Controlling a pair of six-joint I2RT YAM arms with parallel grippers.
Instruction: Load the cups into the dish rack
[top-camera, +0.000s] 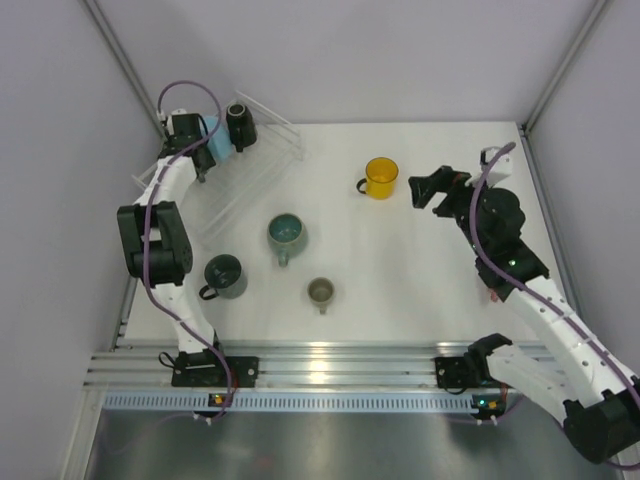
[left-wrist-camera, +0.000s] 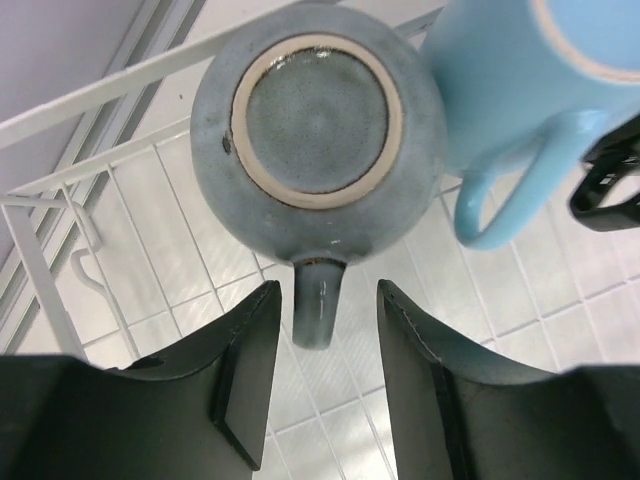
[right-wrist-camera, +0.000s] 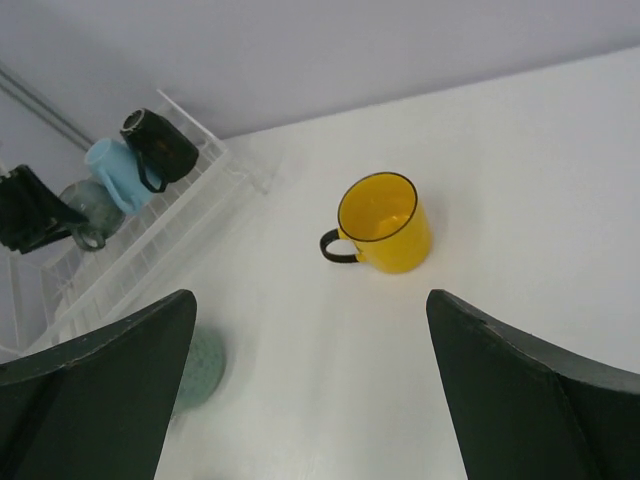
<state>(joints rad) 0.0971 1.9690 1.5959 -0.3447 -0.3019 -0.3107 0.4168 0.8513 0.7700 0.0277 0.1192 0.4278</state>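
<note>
Left gripper (left-wrist-camera: 328, 300), jaws apart, straddles the handle of the grey mug (left-wrist-camera: 318, 130) in the rack (left-wrist-camera: 100, 95); right gripper (right-wrist-camera: 310, 300) gapes wide near the yellow mug (right-wrist-camera: 385, 225).

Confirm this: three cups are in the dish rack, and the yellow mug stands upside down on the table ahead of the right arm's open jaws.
Wrong on one point: the yellow mug stands upright, mouth up, as the right wrist view shows. The black cup, light blue cup and grey-blue cup are in the dish rack; the rest holds.
</note>
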